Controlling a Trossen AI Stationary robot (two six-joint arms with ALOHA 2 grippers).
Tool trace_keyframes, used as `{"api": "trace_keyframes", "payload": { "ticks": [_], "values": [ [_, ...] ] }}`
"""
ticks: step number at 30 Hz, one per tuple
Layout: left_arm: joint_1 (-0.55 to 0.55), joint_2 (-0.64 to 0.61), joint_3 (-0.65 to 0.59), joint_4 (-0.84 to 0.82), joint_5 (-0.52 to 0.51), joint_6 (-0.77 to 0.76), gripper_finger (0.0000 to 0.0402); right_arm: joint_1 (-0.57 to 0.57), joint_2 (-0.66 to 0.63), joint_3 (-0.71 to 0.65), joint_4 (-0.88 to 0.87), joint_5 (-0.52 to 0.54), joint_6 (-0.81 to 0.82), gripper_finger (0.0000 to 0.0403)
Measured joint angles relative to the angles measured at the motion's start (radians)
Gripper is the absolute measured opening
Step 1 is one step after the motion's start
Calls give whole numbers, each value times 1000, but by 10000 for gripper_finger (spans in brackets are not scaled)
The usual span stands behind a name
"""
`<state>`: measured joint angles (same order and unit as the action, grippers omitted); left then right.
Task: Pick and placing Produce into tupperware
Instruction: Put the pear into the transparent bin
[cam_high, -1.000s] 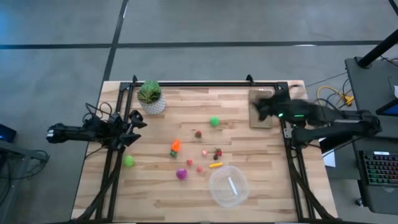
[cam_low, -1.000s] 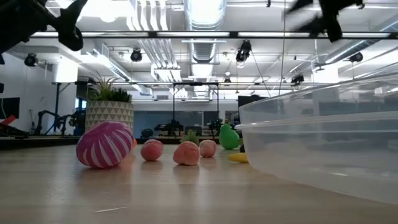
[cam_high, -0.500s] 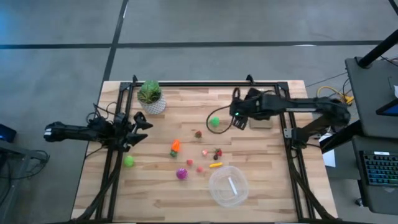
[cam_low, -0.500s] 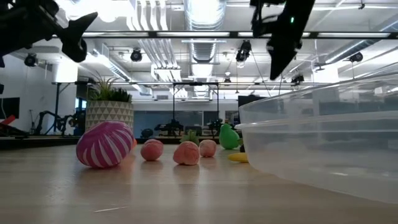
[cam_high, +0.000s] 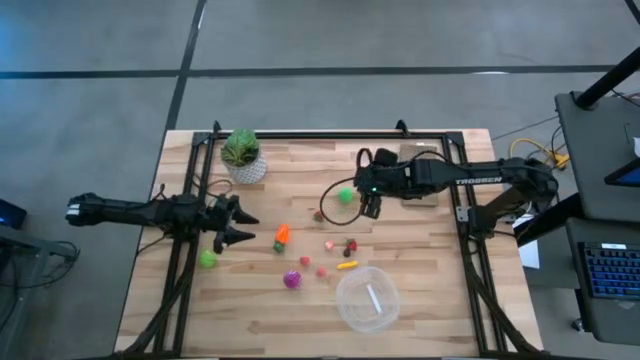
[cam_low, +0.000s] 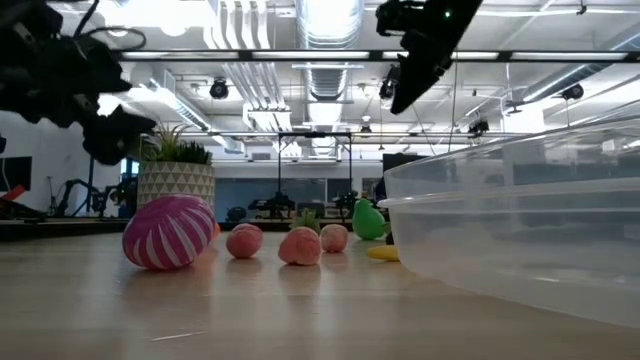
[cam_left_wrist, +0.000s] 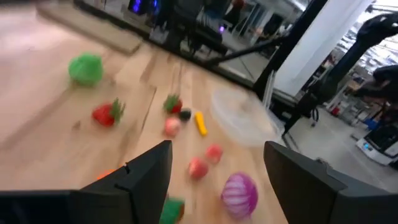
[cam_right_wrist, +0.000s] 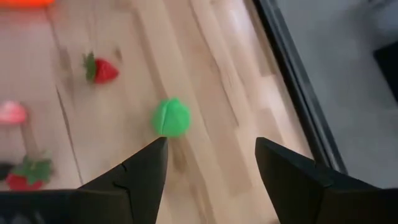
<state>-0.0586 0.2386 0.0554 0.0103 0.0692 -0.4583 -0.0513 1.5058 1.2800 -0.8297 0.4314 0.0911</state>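
We see our right claw (cam_high: 372, 200) stretched over the surface (cam_high: 420, 300), open and empty beside the green ball (cam_high: 345, 195), left claw (cam_high: 232, 222) open and empty near another green ball (cam_high: 207, 259), tupperware (cam_high: 367, 299) well apart.

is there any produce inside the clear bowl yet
No, in the high view the tupperware holds no produce; the pieces, like the orange carrot and magenta-purple piece, lie on the table outside it.
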Motion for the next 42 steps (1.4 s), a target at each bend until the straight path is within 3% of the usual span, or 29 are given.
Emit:
{"api": "trace_keyframes", "payload": {
  "ticks": [5,9,14,16,23,27,37,42],
  "values": [
    [0,1,11,-4,3,-48,240,-1,46,78,-183,115,388,235],
    [0,3,-8,-8,9,-92,240,21,81,74,-112,87,437,235],
    [0,2,-15,-6,15,-112,240,-21,168,40,-101,-249,331,235],
    [0,3,-12,-5,16,-111,240,-50,224,35,-125,-326,231,235],
    [0,-2,-9,9,19,-113,240,-100,289,90,-104,-323,36,235],
    [0,3,-10,7,24,-112,240,-108,275,105,-40,-329,10,241],
    [0,3,-15,1,24,-108,240,-120,307,103,22,-352,-123,315],
    [0,1,-15,2,24,-108,240,-129,358,104,96,-324,-146,324]
  ]
}}
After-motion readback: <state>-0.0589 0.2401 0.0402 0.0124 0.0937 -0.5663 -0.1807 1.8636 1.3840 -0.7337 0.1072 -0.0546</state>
